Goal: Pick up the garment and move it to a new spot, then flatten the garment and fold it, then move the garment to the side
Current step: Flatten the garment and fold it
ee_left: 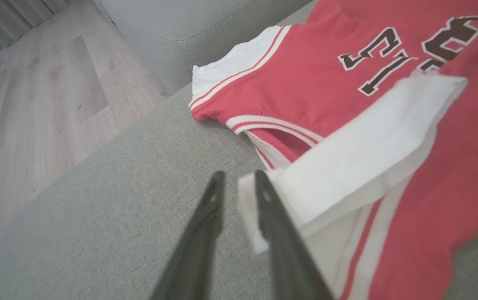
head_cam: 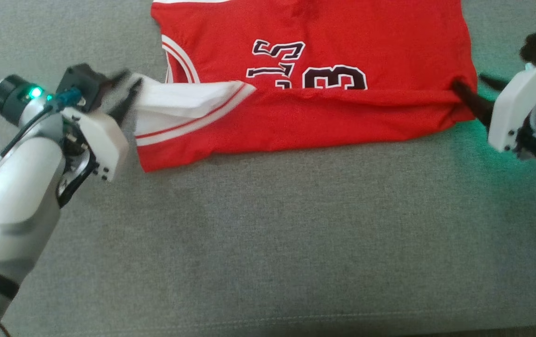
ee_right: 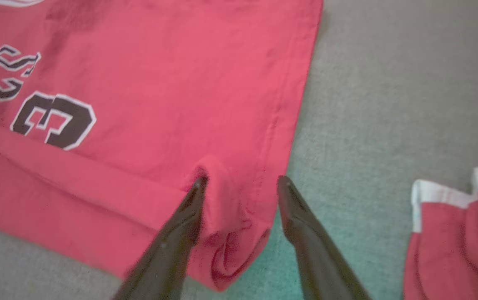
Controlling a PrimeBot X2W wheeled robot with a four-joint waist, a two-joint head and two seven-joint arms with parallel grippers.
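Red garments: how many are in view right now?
2. The jersey lies half folded on the grey cushion in the head view. A second red-and-white piece lies apart on the cushion, at the right wrist view's lower right, cut by the frame. More could be hidden.

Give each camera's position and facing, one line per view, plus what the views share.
Head view: on the head, facing down at the red jersey on the grey cushion; left gripper and right gripper at its ends.
Left wrist view: on the left wrist, along its open fingers toward the white sleeve, wooden floor beyond.
Right wrist view: on the right wrist, along its open fingers toward the hem corner.
Shared: all three show the jersey's black number.
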